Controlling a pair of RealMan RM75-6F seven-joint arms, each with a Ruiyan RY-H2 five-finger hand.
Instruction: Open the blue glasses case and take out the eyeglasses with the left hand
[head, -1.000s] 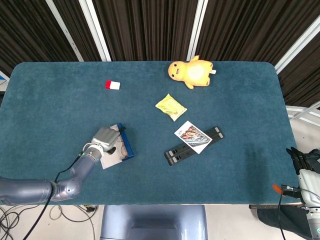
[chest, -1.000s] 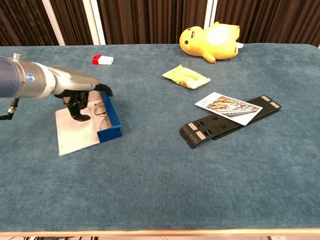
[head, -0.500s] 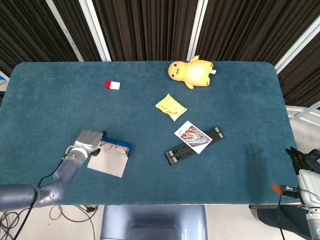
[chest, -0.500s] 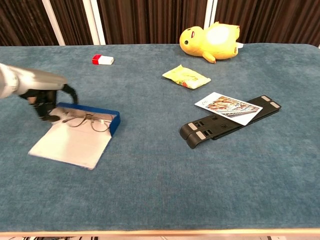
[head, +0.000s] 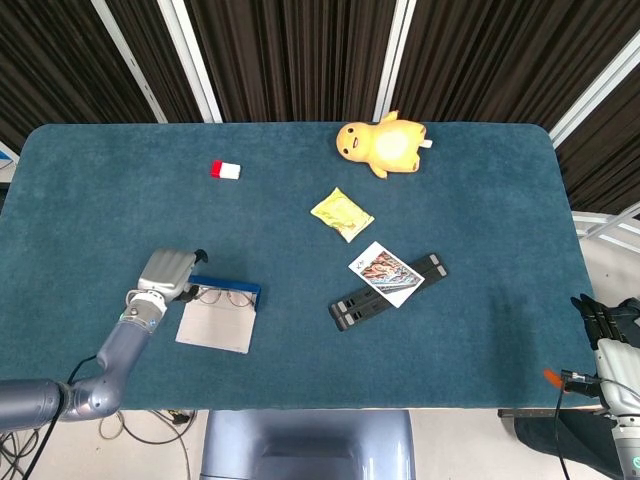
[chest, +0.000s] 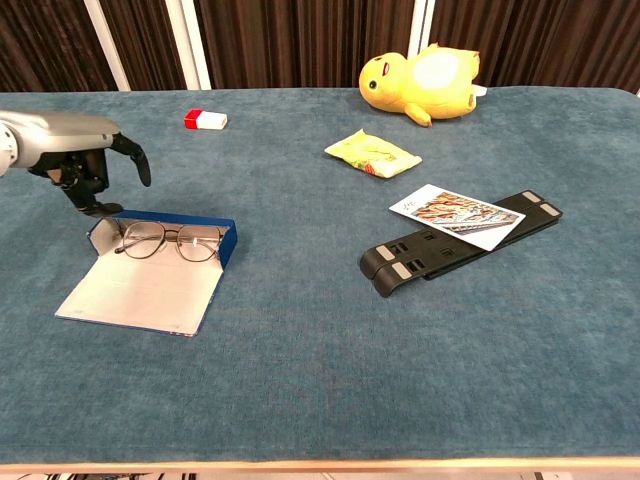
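- Since half a second ago the left hand (chest: 85, 170) has lifted off the blue glasses case (chest: 150, 270) and drawn back toward the table's left edge; the case has turned slightly and now lies flat and fully open.
- The right hand (head: 610, 330) shows only as a dark shape at the lower right corner of the head view, off the table, and whether its fingers are apart or curled cannot be told. The chest view does not show it at all.
- The left forearm is cut off by the frame edge in the chest view; the far side of the hand is hidden behind its own back.
- The left hand hangs just above the case's back left corner, fingers curled downward and apart, holding nothing; whether a fingertip touches the case rim is unclear.
- The case's pale lid lies spread toward the table's front edge, its blue tray standing along the far side.
- The eyeglasses (chest: 170, 240) rest in the open case against the blue tray, lenses side by side, not held.
- Elsewhere on the teal table (chest: 320, 380): a yellow plush toy (chest: 420, 80), a yellow packet (chest: 372, 153), a red-and-white block (chest: 205, 120), and a printed card (chest: 458, 215) lying on a black stand (chest: 400, 262).
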